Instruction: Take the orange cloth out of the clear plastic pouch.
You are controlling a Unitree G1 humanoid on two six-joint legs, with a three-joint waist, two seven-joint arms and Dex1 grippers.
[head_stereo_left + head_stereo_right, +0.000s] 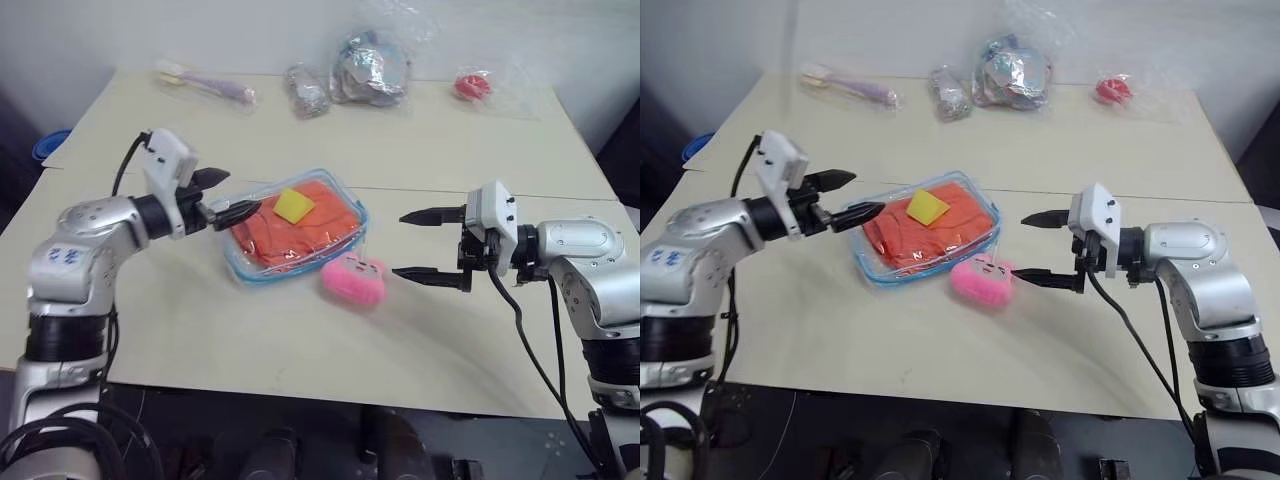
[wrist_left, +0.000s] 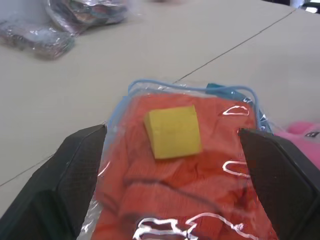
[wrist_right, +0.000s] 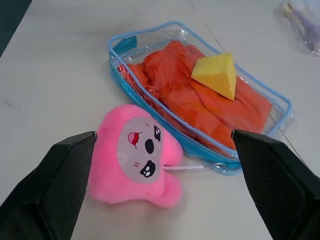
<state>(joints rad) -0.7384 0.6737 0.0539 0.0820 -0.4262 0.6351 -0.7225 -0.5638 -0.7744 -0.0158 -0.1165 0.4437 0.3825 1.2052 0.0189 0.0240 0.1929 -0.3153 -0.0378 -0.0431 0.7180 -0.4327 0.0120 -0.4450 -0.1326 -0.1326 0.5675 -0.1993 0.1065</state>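
Pouch (image 1: 296,232): clear, blue-edged, laid flat mid-table; the cloth is seen fully inside it, so nothing is judged extracted yet.
Cloth (image 3: 195,100): orange, rumpled, packed against the pouch walls, with a yellow piece (image 1: 294,205) seen over it; whether that piece lies on the pouch or inside cannot be told.
Zip: a pull tab with a white cord is seen at the pouch corner next to the pink toy (image 3: 139,156); whether the zip is run open or closed cannot be told.
Left gripper (image 1: 234,196): released, empty, fingers spread, held just at the pouch's left end, above the table (image 1: 200,330).
Right gripper (image 1: 1038,250): released, empty, fingers parted, held just right of the toy, apart from the pouch.
Risk, toy: the toy is touching the pouch's near edge and lies between the right gripper and the pouch; it is likely to be shoved or pinched by mistake if the approach is kept straight.
Risk, slip: the plastic looks slick and flat; a one-sided pinch is likely to drag the whole pouch instead of fixing it.
Risk, wrong grasp: plastic and cloth may be pinched together, so the cloth would be lifted with the pouch.
Risk, yellow piece: it is likely to be flung off or pulled along.
Risk, zip: if closed, pulling at the cloth would be futile.
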